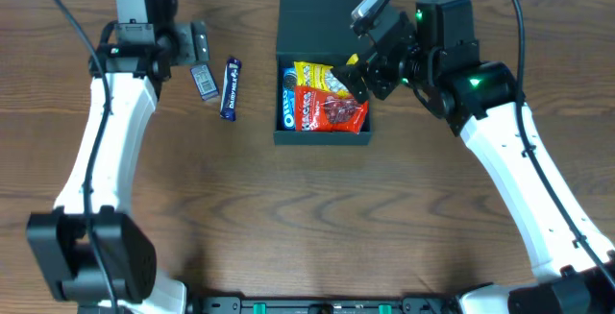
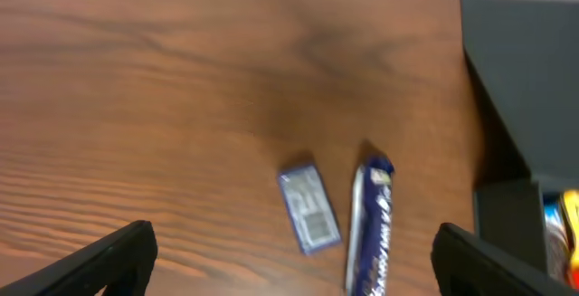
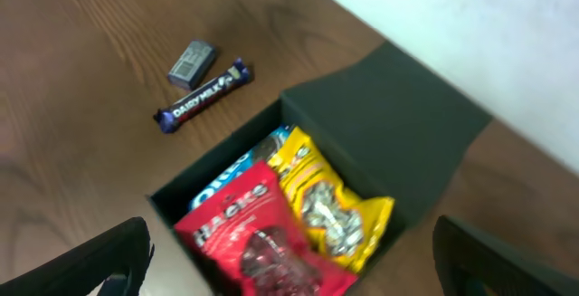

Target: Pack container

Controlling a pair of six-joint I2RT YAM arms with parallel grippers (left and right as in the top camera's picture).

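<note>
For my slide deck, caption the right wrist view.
Open right gripper frames the container holding three snack packets; chocolate bar and small packet lie on the table.

A dark teal-green matte container (image 1: 322, 139) sits on a brown wood-grain table (image 1: 288, 228). Inside the container: a red packet (image 1: 332, 112) with white lettering and dark red fruit pictured, a yellow packet (image 1: 322, 77) with a pale speckled picture, and a blue packet (image 1: 287, 103) with white letters. Left of the container lie a deep blue bar (image 1: 231, 88) with white print and a small grey-blue packet (image 1: 203, 81).
</note>
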